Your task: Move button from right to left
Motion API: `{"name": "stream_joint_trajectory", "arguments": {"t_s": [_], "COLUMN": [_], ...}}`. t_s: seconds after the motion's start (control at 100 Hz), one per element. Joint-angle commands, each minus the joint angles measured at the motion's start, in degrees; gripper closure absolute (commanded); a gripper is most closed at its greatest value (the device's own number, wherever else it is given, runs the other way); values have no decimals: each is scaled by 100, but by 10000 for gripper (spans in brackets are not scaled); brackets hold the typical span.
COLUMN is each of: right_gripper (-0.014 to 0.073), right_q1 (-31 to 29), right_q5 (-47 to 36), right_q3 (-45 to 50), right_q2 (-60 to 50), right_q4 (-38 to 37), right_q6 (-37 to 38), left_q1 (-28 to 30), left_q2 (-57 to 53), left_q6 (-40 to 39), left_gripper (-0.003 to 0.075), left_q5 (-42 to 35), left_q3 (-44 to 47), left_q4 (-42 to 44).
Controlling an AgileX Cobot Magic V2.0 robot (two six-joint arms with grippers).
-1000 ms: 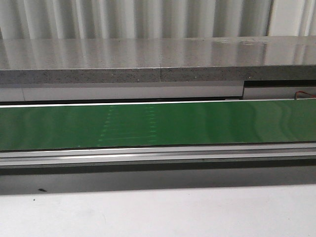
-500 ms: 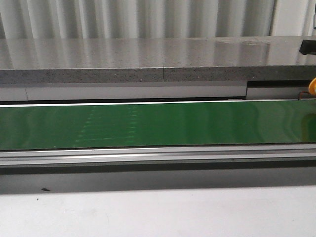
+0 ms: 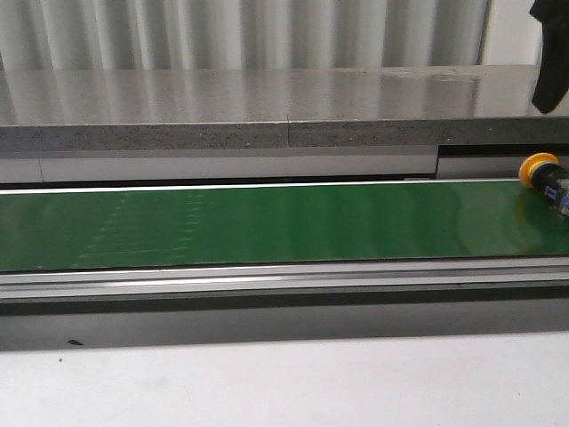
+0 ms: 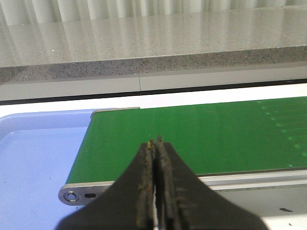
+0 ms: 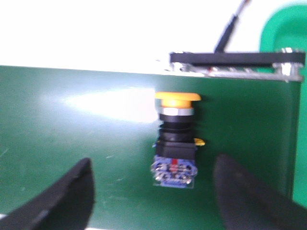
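Note:
The button (image 5: pixel 176 139) lies on its side on the green belt (image 5: pixel 72 134), yellow-orange cap away from the fingers and blue base toward them. My right gripper (image 5: pixel 153 165) is open above the belt, one dark finger (image 5: pixel 62 201) on each side of the button, not touching it. In the front view the button (image 3: pixel 543 173) is at the belt's far right end, with a dark part of the right arm (image 3: pixel 553 53) above it. My left gripper (image 4: pixel 156 143) is shut and empty over the belt's left end.
A light blue tray (image 4: pixel 29 158) sits just past the left end of the green belt (image 4: pixel 201 139). A grey stone shelf (image 3: pixel 267 107) runs behind the belt, a metal rail (image 3: pixel 267 277) along its front. A black bar (image 5: pixel 235 58) runs along the belt's back edge near its right end.
The button has come into the front view at the right edge and moved left along the belt. The right arm has appeared above it. Faint marks on the belt have drifted left.

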Motion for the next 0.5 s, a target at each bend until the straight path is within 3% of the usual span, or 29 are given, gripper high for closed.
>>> {"name": "stream_joint_trajectory", "arguments": {"t_s": [0.0, 0.12, 0.17, 0.49], "right_gripper": [269, 585, 666, 662], "right_q1": [221, 480, 531, 551], "right_q5": [-571, -1011, -1174, -2077], "right_q3": [298, 1010, 1353, 3222], "right_q2": [-812, -1562, -1844, -3749], "right_q4": [-192, -435, -435, -443], "right_q6": [-175, -183, -183, -188], "left_q1": [-7, -7, -7, -7], "left_q2": [-191, -191, -191, -191], "left_q6": [-43, -43, -43, -43], "left_gripper": [741, 741, 741, 741], "left_q5": [-443, -443, -443, -443], "left_q3": [227, 227, 227, 227], "left_q4": [-13, -13, -13, -13]}}
